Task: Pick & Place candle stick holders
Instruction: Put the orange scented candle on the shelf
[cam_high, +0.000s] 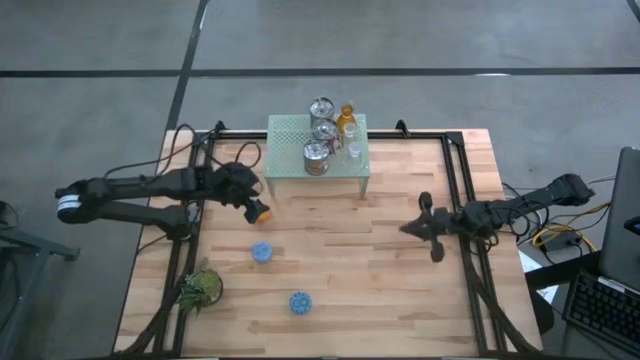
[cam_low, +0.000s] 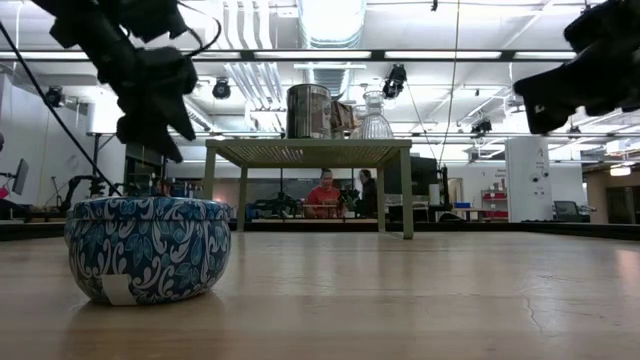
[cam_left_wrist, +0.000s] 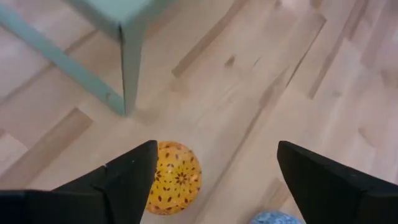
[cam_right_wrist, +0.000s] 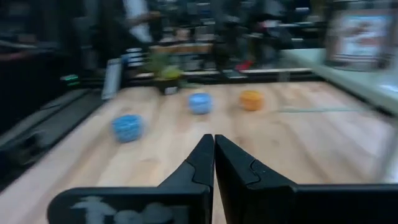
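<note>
The orange candle stick holder (cam_high: 260, 211) (cam_left_wrist: 175, 178) sits on the table near the pale-green mesh stand's (cam_high: 290, 135) front left leg. My left gripper (cam_high: 250, 201) (cam_left_wrist: 216, 146) hovers over it, open wide, with one finger partly covering it in the left wrist view. Two blue holders (cam_high: 262, 252) (cam_high: 300, 302) rest on the table nearer the front. On the stand are three silvery holders (cam_high: 316, 157), an amber glass one (cam_high: 346, 120) and clear glass (cam_high: 353, 150). My right gripper (cam_high: 425, 228) (cam_right_wrist: 214, 142) stays shut above the table's right side, holding nothing.
A green leafy plant (cam_high: 200, 287) stands near the table's front left corner. The stand's leg (cam_left_wrist: 129, 68) is close beyond the left gripper. Bare wood lies between the blue holders and my right gripper. People sit in the room beyond the table (cam_low: 325, 195).
</note>
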